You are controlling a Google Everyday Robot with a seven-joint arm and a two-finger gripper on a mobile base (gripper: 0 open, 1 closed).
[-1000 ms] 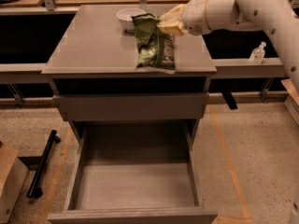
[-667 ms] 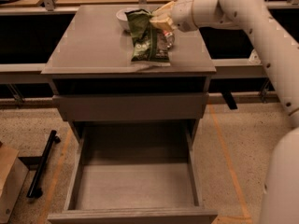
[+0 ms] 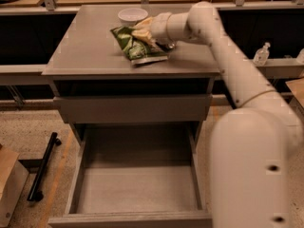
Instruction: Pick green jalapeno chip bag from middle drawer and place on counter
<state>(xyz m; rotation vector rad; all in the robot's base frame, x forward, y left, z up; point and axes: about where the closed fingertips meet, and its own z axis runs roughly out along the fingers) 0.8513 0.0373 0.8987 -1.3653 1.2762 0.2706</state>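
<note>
Camera view: end effector still holds green jalapeno chip bag, dwn on counter.

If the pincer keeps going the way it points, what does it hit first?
Probably the green jalapeno chip bag lying on the counter: the pincer hangs right over it, angled downward.

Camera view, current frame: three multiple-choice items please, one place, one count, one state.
1. Where is the green jalapeno chip bag? A on the floor B on the counter C on a chair
2. How many bowls are on the counter? A none B one C three
3. The middle drawer is: A pulled out B shut C missing

1 B: it lies on the slab, the gripper at its far end.
2 B: one white bowl behind the bag.
3 A: its bare floor shows.
</note>
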